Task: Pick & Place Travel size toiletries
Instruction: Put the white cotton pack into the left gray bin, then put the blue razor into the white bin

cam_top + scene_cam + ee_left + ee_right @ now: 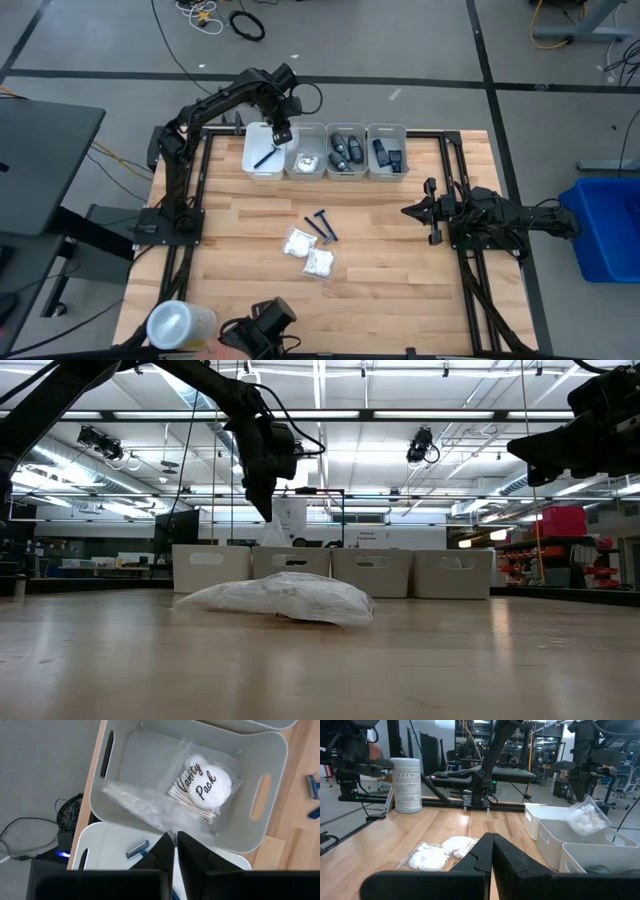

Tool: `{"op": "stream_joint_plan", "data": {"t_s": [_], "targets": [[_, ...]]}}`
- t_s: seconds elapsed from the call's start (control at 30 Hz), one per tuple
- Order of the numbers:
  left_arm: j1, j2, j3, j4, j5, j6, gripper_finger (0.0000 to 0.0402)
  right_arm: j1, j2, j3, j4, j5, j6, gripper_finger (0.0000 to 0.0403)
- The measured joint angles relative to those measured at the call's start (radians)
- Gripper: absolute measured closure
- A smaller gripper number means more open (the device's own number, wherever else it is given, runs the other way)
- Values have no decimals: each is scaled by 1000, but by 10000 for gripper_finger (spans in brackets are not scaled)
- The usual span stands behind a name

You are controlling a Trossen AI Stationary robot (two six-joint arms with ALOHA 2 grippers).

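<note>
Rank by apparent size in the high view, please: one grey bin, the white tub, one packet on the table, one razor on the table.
1. Grey bin.
2. White tub.
3. Packet; its neighbour looks alike.
4. Razor, thinnest, though about as long as the packet.

The high view looks straight down on the whole pale wooden table (pixel 380 250), from well above, taking in both arms and the grey floor around. The low view sits at table-top level, facing across the boards to the row of four pale plastic bins (pixel 330 572) and the hall behind; a white crinkly packet (pixel 285 598) lies close before the lens. The left wrist view looks steeply down, near, into two of those bins, which the high view shows at the table's far edge. The right wrist view looks level across the table, sharing with the high view the white packets (pixel 440 854) and the white round tub (pixel 406 785).
</note>
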Motion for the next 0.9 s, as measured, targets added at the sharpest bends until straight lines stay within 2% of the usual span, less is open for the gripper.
{"op": "stream_joint_plan", "data": {"t_s": [0.53, 0.7, 0.9], "targets": [[-5, 0, 0, 0, 15, -20, 225, 0, 0, 0, 0, 0, 0, 389], [-9, 0, 0, 1, 15, -20, 208, 0, 0, 0, 0, 0, 0, 389], [-9, 0, 0, 1, 15, -25, 213, 0, 0, 0, 0, 0, 0, 389]]}}
